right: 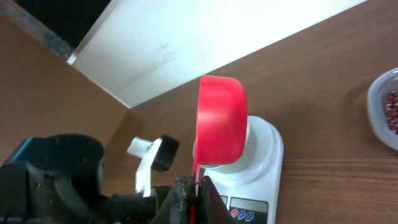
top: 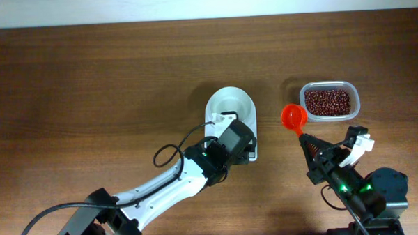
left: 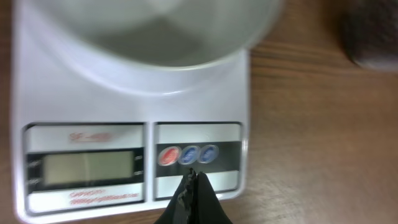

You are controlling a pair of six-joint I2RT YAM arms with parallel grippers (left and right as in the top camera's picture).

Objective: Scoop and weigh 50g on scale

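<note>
The white scale stands mid-table, its round bowl empty. My left gripper is shut with nothing in it, its tips over the scale's front panel just below the red and blue buttons. The grey display is blank. The left wrist hides the panel in the overhead view. My right gripper is shut on the handle of the orange-red scoop, which hangs empty between the scale and the tub. The red-brown beans lie in the clear tub at the right.
In the right wrist view the scoop is held on edge in front of the scale. The tub's rim shows at the right edge. A white wall runs along the table's far edge.
</note>
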